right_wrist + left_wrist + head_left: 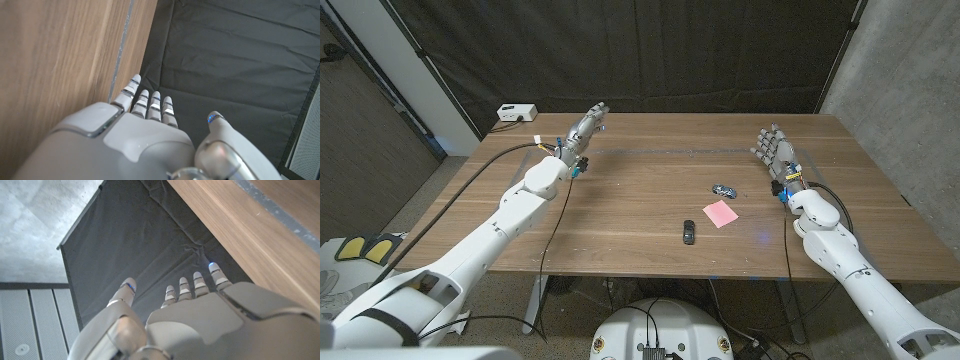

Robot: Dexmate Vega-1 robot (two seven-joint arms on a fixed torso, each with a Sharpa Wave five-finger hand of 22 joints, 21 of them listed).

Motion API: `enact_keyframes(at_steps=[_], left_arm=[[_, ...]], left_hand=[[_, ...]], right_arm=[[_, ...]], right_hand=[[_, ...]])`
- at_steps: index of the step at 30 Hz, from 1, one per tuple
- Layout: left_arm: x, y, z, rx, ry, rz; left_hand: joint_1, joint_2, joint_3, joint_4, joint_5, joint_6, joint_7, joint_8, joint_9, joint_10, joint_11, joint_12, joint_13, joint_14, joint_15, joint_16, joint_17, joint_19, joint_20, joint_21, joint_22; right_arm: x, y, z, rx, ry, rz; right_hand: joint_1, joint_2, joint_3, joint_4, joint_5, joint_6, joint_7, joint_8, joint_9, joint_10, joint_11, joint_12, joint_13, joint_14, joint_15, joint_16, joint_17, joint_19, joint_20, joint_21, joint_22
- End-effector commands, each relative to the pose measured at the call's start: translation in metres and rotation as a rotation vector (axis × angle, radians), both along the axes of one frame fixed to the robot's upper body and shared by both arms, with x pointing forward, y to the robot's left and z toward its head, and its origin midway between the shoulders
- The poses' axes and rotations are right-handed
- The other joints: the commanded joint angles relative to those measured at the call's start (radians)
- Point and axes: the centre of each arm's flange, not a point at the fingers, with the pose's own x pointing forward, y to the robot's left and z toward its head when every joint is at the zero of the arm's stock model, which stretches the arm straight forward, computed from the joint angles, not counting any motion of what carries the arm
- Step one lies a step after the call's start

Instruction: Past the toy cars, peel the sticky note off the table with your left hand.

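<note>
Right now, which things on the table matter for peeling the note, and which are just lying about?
For the job:
- pink sticky note, lying on the table
- two toy cars, one bluish, one black, either side of the note
- left hand, open, far from the note

Lying about:
- white box at the far left corner
- right hand, open, idle

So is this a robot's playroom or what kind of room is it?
Probably a robot test lab, not a playroom. A black curtain hangs behind the wooden table, the wall is bare concrete, and a white box with cables sits at the table's far corner.
</note>
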Motion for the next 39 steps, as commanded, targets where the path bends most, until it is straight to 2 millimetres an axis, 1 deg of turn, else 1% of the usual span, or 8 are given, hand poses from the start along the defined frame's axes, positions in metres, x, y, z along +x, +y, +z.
enact_keyframes(at_steps=[1,7,13,24,26,27,29,39], left_arm=[[-0.013,-0.027,0.029,0.24,-0.061,0.028],[-0.02,-0.045,0.045,0.37,-0.089,0.015],[-0.029,-0.065,0.061,0.509,-0.119,0.009],[-0.041,-0.095,0.077,0.712,-0.162,0.013],[-0.045,-0.106,0.082,0.776,-0.177,0.015],[-0.045,-0.106,0.082,0.777,-0.177,0.016],[-0.049,-0.117,0.087,0.828,-0.191,0.006],[-0.065,-0.151,0.096,0.982,-0.256,-0.021]], left_hand=[[0.016,0.001,0.003,-0.012,-0.007,0.017,-0.003,0.005,0.002,0.014,0.0,0.008,0.002,0.014,0.002,0.006,0.002,0.017,0.001,0.002,0.002],[0.021,0.0,0.004,-0.02,-0.007,0.027,-0.002,0.005,0.002,0.021,-0.002,0.008,0.002,0.021,-0.001,0.005,0.002,0.022,0.002,0.002,0.003],[0.025,0.001,0.004,-0.025,-0.007,0.031,-0.001,0.004,0.003,0.021,-0.002,0.006,0.002,0.02,-0.003,0.002,0.002,0.023,0.002,0.001,0.003],[0.034,0.002,0.005,-0.035,-0.007,0.051,-0.001,0.005,0.003,0.025,-0.007,0.003,0.003,0.021,-0.008,-0.003,0.002,0.011,0.003,-0.008,0.003],[0.038,0.002,0.005,-0.039,-0.007,0.059,-0.002,0.006,0.003,0.032,-0.009,0.005,0.003,0.025,-0.01,-0.004,0.002,0.008,0.003,-0.01,0.004],[0.039,0.002,0.005,-0.041,-0.007,0.064,0.0,0.007,0.003,0.035,-0.012,0.005,0.003,0.027,-0.01,-0.004,0.002,0.008,0.003,-0.011,0.004],[0.04,0.002,0.005,-0.043,-0.007,0.067,0.0,0.006,0.003,0.037,-0.014,0.005,0.003,0.03,-0.011,-0.004,0.002,0.006,0.003,-0.013,0.004],[0.045,0.0,0.004,-0.05,-0.008,0.075,-0.002,0.005,0.003,0.044,-0.018,0.005,0.003,0.034,-0.014,-0.006,0.002,0.004,0.003,-0.016,0.004]], right_arm=[[-0.017,-0.007,-0.003,-0.024,-0.004,-0.025],[-0.023,-0.006,-0.004,-0.04,-0.005,-0.022],[-0.031,-0.006,-0.004,-0.067,-0.006,-0.044],[-0.045,-0.008,-0.007,-0.068,-0.027,-0.06],[-0.048,-0.009,-0.009,-0.062,-0.032,-0.065],[-0.048,-0.009,-0.009,-0.062,-0.032,-0.065],[-0.051,-0.009,-0.011,-0.058,-0.038,-0.068],[-0.062,-0.011,-0.017,-0.047,-0.051,-0.079]], right_hand=[[0.018,0.009,0.008,-0.008,-0.003,0.018,-0.004,0.008,0.004,0.02,0.004,0.004,0.003,0.017,0.02,0.011,0.0,0.012,0.01,0.008,0.005],[0.024,0.014,0.012,-0.013,-0.004,0.025,-0.01,0.009,0.004,0.032,0.007,0.006,0.003,0.025,0.025,0.012,-0.001,0.016,0.015,0.008,0.005],[0.031,0.016,0.015,-0.02,-0.007,0.037,-0.012,0.011,0.004,0.047,0.0,0.009,0.003,0.033,0.029,0.013,-0.001,0.018,0.021,0.008,0.005],[0.034,0.018,0.016,-0.025,-0.01,0.046,-0.013,0.012,0.004,0.059,-0.004,0.009,0.003,0.042,0.024,0.015,-0.001,0.021,0.022,0.008,0.005],[0.035,0.018,0.017,-0.026,-0.01,0.046,-0.013,0.012,0.004,0.059,-0.003,0.009,0.003,0.043,0.024,0.015,-0.001,0.021,0.022,0.008,0.005],[0.035,0.018,0.017,-0.027,-0.011,0.046,-0.013,0.012,0.004,0.059,-0.002,0.009,0.003,0.043,0.025,0.014,-0.001,0.021,0.023,0.008,0.005],[0.037,0.019,0.018,-0.028,-0.011,0.048,-0.014,0.012,0.004,0.061,0.001,0.008,0.003,0.043,0.025,0.014,-0.001,0.024,0.022,0.009,0.005],[0.038,0.02,0.018,-0.03,-0.013,0.052,-0.012,0.012,0.004,0.061,0.004,0.006,0.004,0.044,0.025,0.013,-0.001,0.025,0.022,0.009,0.006]])
